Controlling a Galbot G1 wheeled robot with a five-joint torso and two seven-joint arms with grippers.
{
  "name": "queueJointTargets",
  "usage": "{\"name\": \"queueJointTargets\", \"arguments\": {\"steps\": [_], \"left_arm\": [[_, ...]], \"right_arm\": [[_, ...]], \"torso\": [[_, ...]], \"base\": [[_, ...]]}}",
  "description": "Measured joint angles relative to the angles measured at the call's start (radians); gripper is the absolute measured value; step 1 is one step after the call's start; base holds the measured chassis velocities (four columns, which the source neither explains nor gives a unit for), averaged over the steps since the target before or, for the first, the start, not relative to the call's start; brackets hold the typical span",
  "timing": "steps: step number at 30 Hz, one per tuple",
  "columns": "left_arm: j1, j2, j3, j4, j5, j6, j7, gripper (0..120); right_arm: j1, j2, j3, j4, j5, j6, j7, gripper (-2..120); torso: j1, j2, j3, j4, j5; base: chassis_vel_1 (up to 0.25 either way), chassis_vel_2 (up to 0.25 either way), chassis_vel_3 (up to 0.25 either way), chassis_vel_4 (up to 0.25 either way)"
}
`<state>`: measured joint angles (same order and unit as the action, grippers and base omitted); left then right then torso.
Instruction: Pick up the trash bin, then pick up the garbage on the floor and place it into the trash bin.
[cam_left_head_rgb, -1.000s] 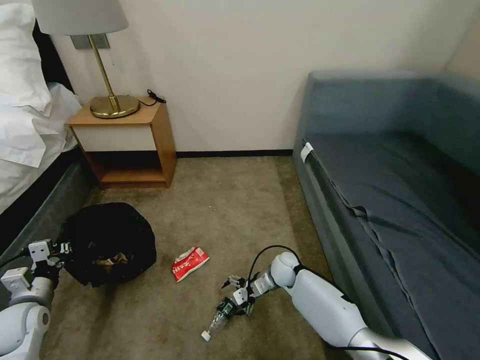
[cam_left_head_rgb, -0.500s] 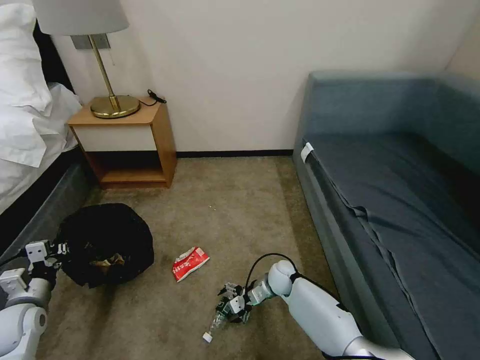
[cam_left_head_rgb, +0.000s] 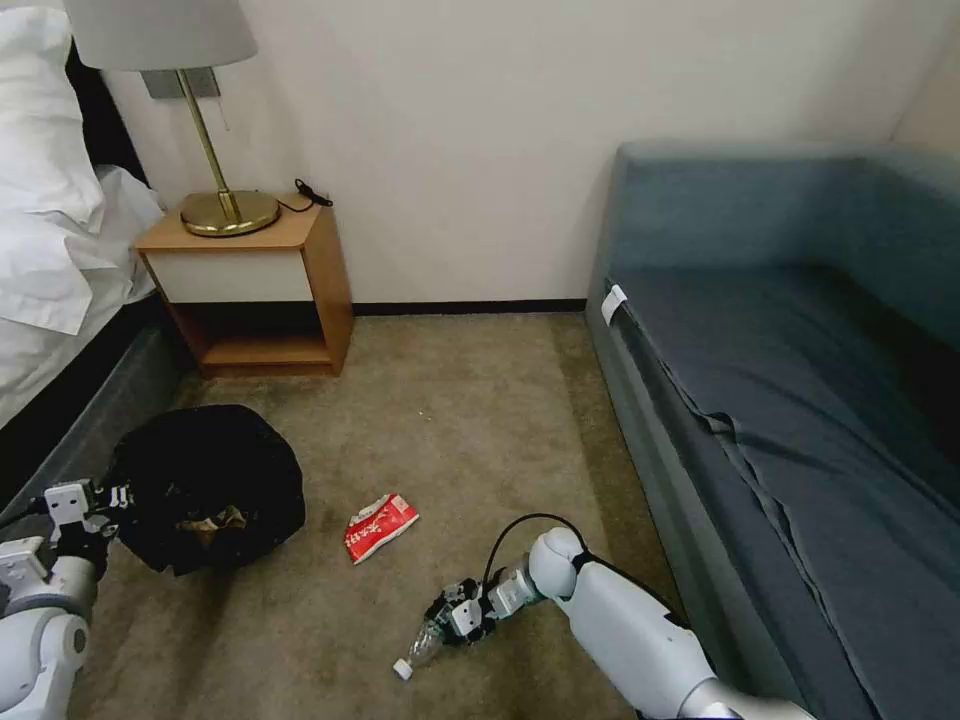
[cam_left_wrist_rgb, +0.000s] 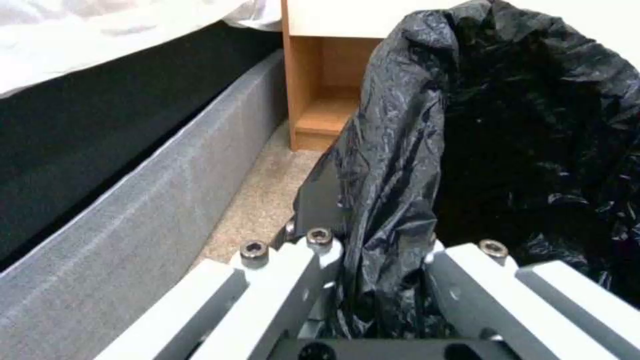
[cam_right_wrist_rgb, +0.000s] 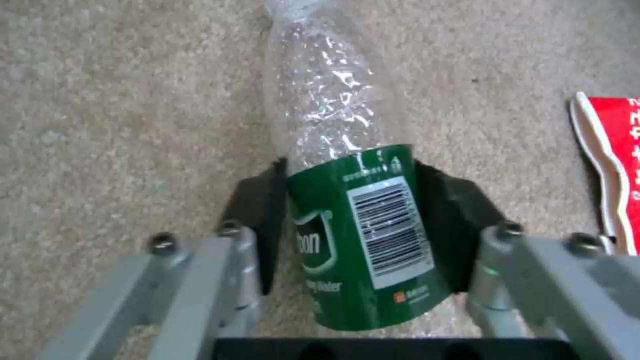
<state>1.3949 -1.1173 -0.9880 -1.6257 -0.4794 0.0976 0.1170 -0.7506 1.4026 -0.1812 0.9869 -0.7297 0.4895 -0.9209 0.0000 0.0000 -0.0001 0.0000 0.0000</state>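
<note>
Carpet (cam_left_head_rgb: 450, 420) | right gripper (cam_right_wrist_rgb: 353, 220) apparently clamping bottle (cam_right_wrist_rgb: 353, 200) | left gripper (cam_left_wrist_rgb: 380, 260) pinching bin liner (cam_left_wrist_rgb: 467, 125)

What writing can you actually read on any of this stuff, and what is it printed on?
"...bon": partial white brand word on the green label of the bottle, cut off by a black finger pad of the right gripper.
"...Water": small line lower on that label, barely legible.
Barcode digits and fine print there: too small.
Red snack packet: white characters, too blurred to read.
</note>
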Motion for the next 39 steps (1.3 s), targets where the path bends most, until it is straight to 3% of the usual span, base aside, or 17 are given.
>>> {"name": "queueJointTargets", "arguments": {"steps": [10, 24, 39], "left_arm": [[0.01, 0.007, -0.007, 0.0, -0.008, -0.003, 0.002, 4], [-0.015, 0.016, 0.019, 0.007, -0.014, -0.003, 0.002, 4], [-0.099, 0.013, 0.086, 0.009, -0.014, 0.02, 0.0, 4]], "right_arm": [[0.02, 0.004, 0.03, 0.011, 0.033, -0.005, -0.008, 11], [0.106, -0.018, 0.096, 0.109, 0.148, -0.038, -0.03, 11], [0.447, 0.02, 0.036, 0.105, 0.402, -0.151, 0.03, 11]], "torso": [[0.0, 0.0, 0.0, 0.0001, 0.0001], [0.0, 0.0, 0.0, 0.0, 0.0001], [0.0, 0.0, 0.0, 0.0, 0.0]], "base": [[0.0, 0.0, 0.0, 0.0], [0.0, 0.0, 0.0, 0.0], [0.0, 0.0, 0.0, 0.0]]}}
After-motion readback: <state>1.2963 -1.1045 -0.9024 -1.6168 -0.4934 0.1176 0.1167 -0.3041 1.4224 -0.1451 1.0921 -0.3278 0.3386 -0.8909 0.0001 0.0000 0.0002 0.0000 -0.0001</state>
